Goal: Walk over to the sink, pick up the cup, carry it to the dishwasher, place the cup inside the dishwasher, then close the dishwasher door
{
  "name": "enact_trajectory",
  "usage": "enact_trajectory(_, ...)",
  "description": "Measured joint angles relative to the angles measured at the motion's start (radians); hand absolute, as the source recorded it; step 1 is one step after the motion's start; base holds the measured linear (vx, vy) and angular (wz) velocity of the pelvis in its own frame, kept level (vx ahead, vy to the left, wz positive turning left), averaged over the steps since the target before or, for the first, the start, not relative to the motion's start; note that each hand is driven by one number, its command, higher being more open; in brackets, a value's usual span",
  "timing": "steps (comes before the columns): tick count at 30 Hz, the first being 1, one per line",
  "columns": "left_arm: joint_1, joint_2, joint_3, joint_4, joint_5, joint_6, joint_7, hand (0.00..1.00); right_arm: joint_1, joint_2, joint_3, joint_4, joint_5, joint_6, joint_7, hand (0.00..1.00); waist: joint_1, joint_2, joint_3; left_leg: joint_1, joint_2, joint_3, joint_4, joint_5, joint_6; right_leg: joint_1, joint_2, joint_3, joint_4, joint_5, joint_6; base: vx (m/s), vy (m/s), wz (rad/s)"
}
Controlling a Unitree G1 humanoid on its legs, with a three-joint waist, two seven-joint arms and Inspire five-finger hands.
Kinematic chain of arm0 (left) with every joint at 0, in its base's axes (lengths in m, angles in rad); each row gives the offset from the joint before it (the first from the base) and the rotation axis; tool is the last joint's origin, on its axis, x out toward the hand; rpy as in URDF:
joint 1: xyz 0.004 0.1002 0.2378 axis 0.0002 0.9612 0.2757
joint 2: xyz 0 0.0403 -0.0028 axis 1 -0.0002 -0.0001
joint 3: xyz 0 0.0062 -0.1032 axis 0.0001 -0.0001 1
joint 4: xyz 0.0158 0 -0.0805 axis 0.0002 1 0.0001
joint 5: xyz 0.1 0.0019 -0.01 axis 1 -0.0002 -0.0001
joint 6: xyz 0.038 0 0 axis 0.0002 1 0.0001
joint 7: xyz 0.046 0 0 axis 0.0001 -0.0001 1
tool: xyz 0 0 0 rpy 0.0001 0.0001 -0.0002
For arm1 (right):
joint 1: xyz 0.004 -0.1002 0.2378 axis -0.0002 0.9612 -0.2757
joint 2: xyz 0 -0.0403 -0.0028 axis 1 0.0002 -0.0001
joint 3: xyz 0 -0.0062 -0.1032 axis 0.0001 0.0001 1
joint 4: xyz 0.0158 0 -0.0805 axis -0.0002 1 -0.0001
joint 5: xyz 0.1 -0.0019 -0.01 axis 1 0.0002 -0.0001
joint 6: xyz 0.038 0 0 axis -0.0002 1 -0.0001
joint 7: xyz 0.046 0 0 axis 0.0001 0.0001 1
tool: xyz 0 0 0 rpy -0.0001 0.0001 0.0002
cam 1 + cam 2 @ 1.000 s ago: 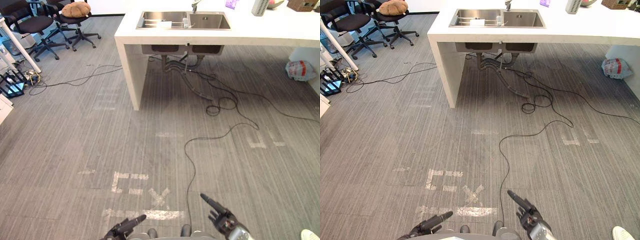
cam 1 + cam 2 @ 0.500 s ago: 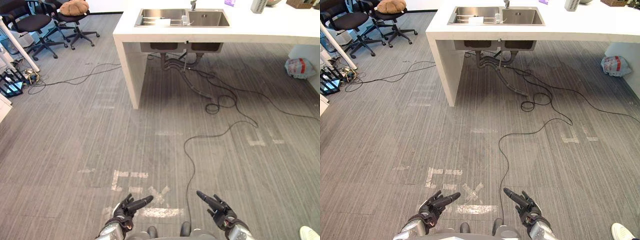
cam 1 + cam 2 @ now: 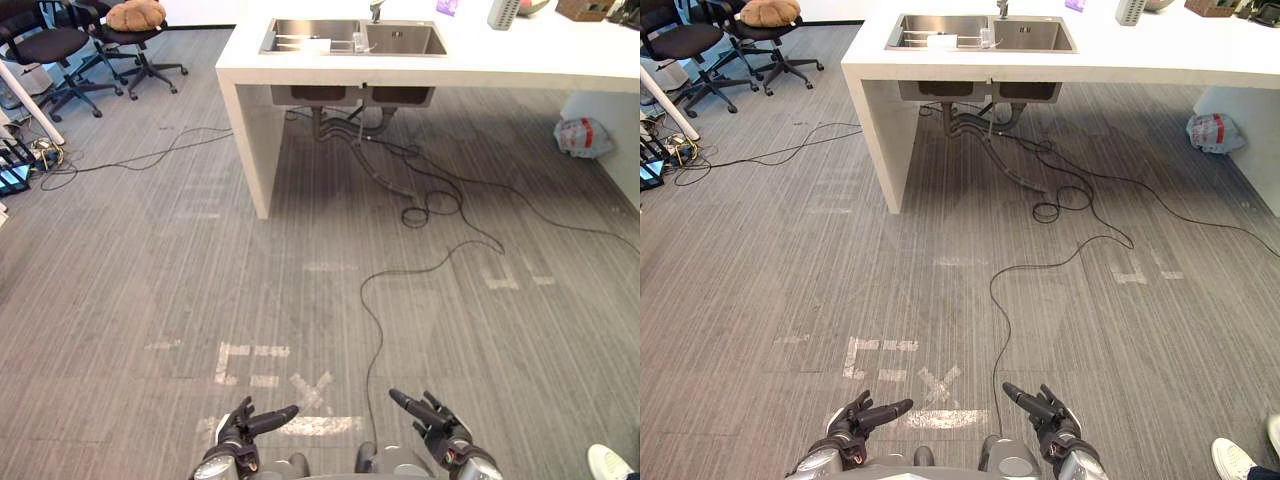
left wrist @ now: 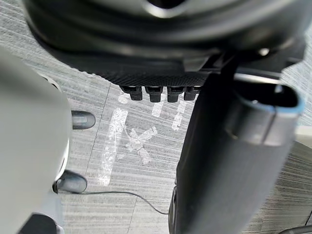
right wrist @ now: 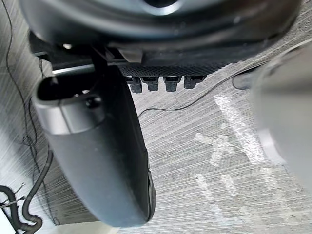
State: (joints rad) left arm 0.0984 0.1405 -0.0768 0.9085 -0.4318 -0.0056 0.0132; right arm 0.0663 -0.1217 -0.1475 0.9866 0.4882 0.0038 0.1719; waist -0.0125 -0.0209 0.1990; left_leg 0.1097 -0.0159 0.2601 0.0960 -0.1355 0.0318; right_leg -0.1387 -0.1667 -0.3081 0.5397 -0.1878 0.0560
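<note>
The sink point(image 3: 350, 37) is a steel double basin let into the white counter point(image 3: 500, 62), far across the grey floor point(image 3: 150, 260) from the robot. The cup point(image 3: 359, 41) shows as a small clear thing standing inside the sink, at the divider between the two basins; it is too small to tell more. A flat white item point(image 3: 315, 45) lies in the sink's left basin, and the faucet point(image 3: 376, 10) rises at the sink's far edge. Grey drain pipes point(image 3: 365, 150) hang under the sink and trail onto the floor. Well to the left of the sink stand black office chairs point(image 3: 60, 45), one carrying a brown cushion point(image 3: 135, 14); well to the right of the sink, a plastic bag point(image 3: 583, 137) lies on the floor. Both hands are well short of the sink, the left by white tape marks point(image 3: 305, 390), the right over bare floor. The left hand point(image 3: 238, 432) has its fingers point(image 3: 275, 414) straight and loosely spread, holding nothing; the right hand point(image 3: 442, 434) is the same, spread and empty. A person's white shoe point(image 3: 606, 462) shows near the right hand.
</note>
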Motion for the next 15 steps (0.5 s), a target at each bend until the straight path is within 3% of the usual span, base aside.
enact_trajectory(1, 0.002, 0.004, 0.005, 0.005, -0.007, 0.001, -0.005, 1.0, -0.007, 0.0, -0.002, -0.001, 0.003, -0.005, 0.0, 1.0, -0.003, -0.001, 0.001, 0.0, -0.004, 0.001, 0.02, -0.011, 0.007, -0.025, -0.023, -0.007, 0.067, 0.002, -0.003, 0.01, 0.057, -0.15)
enact_trajectory(2, 0.003, 0.012, 0.011, 0.017, -0.022, 0.0, -0.012, 1.0, -0.011, -0.007, -0.002, 0.006, 0.012, -0.004, 0.0, 1.0, -0.004, -0.022, 0.014, 0.004, -0.009, -0.001, 0.066, -0.043, 0.016, -0.07, -0.064, -0.015, 0.202, 0.025, -0.035, 0.02, 0.05, 0.02)
enact_trajectory(3, 0.003, 0.018, 0.011, 0.026, -0.025, -0.002, -0.016, 1.0, -0.011, -0.01, -0.004, 0.013, 0.032, -0.006, -0.001, 1.0, -0.004, -0.021, 0.016, 0.005, -0.009, -0.006, 0.103, -0.07, 0.021, -0.106, -0.091, -0.012, 0.301, 0.067, -0.049, 0.08, 0.069, 0.17)
enact_trajectory(4, 0.001, 0.017, 0.015, 0.037, -0.053, -0.003, -0.016, 1.0, -0.009, -0.019, -0.002, 0.025, 0.044, -0.005, -0.004, 1.0, -0.009, -0.025, 0.031, 0.014, -0.004, -0.024, 0.148, -0.103, 0.032, -0.177, -0.122, 0.005, 0.448, 0.174, -0.061, 0.09, 0.052, 0.2)
enact_trajectory(5, -0.002, 0.018, 0.016, 0.037, -0.059, -0.005, -0.017, 1.0, -0.008, -0.019, -0.002, 0.026, 0.046, -0.004, -0.005, 1.0, -0.01, -0.015, 0.038, 0.019, -0.004, -0.027, 0.154, -0.108, 0.033, -0.188, -0.121, 0.008, 0.469, 0.171, -0.059, 0.11, 0.05, 0.25)
enact_trajectory(6, -0.003, 0.016, 0.033, 0.041, -0.065, -0.009, -0.018, 1.0, -0.005, -0.017, 0.0, 0.026, 0.067, 0.005, -0.008, 1.0, -0.012, -0.015, 0.052, 0.029, 0.004, -0.037, 0.169, -0.124, 0.033, -0.215, -0.121, 0.016, 0.477, 0.125, -0.054, 0.1, 0.034, 0.21)
enact_trajectory(8, -0.003, 0.016, 0.032, 0.042, -0.07, -0.015, -0.023, 1.0, -0.006, -0.007, 0.003, 0.02, 0.082, 0.015, -0.02, 1.0, -0.029, -0.012, 0.066, 0.033, 0.011, -0.057, 0.184, -0.141, 0.033, -0.221, -0.108, -0.002, 0.33, 0.078, -0.048, 0.17, 0.018, 0.32)
enact_trajectory(10, -0.02, 0.012, 0.03, 0.04, -0.081, -0.019, -0.037, 1.0, -0.006, -0.007, 0.004, -0.021, 0.09, 0.028, -0.038, 1.0, -0.032, -0.001, 0.079, 0.03, 0.02, -0.068, 0.202, -0.156, 0.009, -0.219, -0.069, -0.018, 0.003, 0.093, -0.023, 0.3, -0.046, 0.22)
enact_trajectory(13, -0.064, 0.006, 0.025, 0.03, -0.092, -0.035, -0.042, 1.0, 0.005, -0.006, -0.006, -0.061, 0.108, 0.03, -0.049, 1.0, -0.036, 0.01, 0.096, 0.038, 0.039, -0.115, 0.238, -0.207, -0.03, -0.207, -0.06, -0.042, -0.257, 0.124, 0.012, 0.33, -0.155, 0.41)
enact_trajectory(14, -0.072, 0.007, 0.022, 0.026, -0.098, -0.042, -0.043, 1.0, 0.009, -0.005, -0.006, -0.069, 0.109, 0.03, -0.049, 1.0, -0.037, 0.008, 0.102, 0.043, 0.04, -0.128, 0.246, -0.225, -0.039, -0.199, -0.069, -0.043, -0.266, 0.124, 0.013, 0.34, -0.243, 0.5)
enact_trajectory(15, -0.092, 0.003, 0.009, 0.023, -0.1, -0.05, -0.043, 1.0, 0.012, -0.009, -0.018, -0.079, 0.115, 0.031, -0.049, 1.0, -0.036, 0.02, 0.114, 0.058, 0.061, -0.147, 0.272, -0.268, -0.059, -0.198, -0.072, -0.057, -0.223, 0.169, -0.033, 0.41, -0.342, 0.4)
